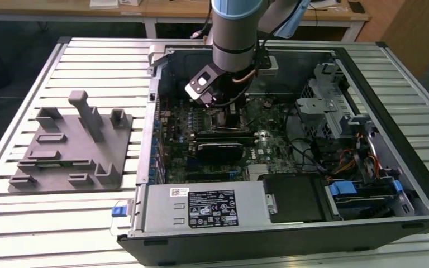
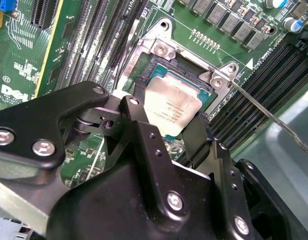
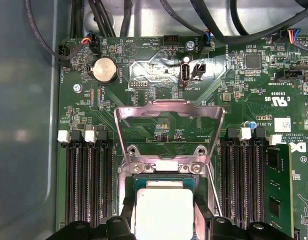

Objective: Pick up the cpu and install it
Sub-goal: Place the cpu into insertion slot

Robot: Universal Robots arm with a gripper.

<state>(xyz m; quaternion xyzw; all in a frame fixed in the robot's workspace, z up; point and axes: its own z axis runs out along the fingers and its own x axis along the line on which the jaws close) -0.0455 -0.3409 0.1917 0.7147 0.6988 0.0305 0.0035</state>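
Plainly silvery square cpu (image 2: 171, 107), darker rim

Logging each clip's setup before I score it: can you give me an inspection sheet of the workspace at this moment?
Surface: slatted metal table carrying an open computer case.
Job's things: cpu, silvery top up, lies within the socket frame on the motherboard; load plate raised open.
Clutter: grey fixture with upright posts on the table, on the exterior view's left of the case.
End effector: end effector down inside the case, at the cpu.
Cables: black cables along the motherboard's edge; coloured wires inside the case.
Surroundings: wooden desks behind the table.
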